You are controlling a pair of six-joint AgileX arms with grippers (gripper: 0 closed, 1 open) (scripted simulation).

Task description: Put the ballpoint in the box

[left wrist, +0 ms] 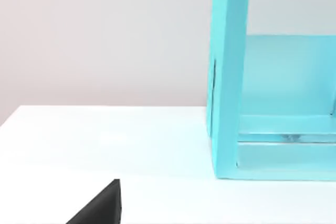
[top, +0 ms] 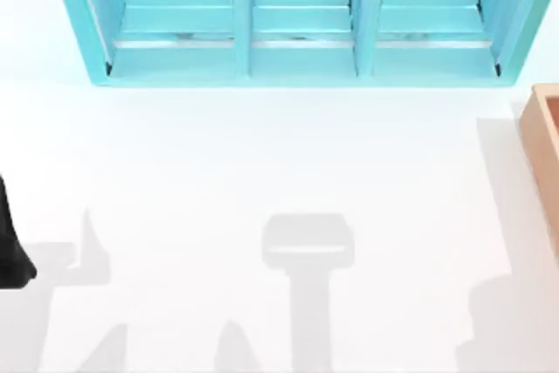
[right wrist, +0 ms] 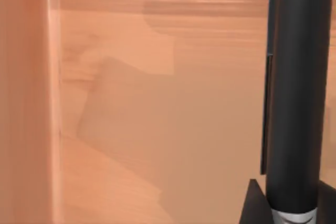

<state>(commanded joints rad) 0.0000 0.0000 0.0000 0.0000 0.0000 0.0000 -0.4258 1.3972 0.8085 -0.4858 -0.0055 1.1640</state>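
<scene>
White surface: one smooth, matte white table spans the top view, and the wide stretch in front of the shelf is bare apart from soft grey shadows.
Shelf: one large glossy turquoise three-compartment shelf unit stands along the far edge, its three open bays side by side, split by two upright dividers.
Box: one tan wooden-looking box with thick plain walls sits at the table's right edge, cut off by the frame; the right wrist view looks at its grained inner surfaces.
Left arm: one black arm, parked at the table's left edge; whether its fingers are apart or together cannot be told.
Ballpoint: one slim black ballpoint with a grey metal end, upright against the box's inner surface.
Right gripper: a dark part shows at the pen's base; whether it clasps the pen cannot be told.
</scene>
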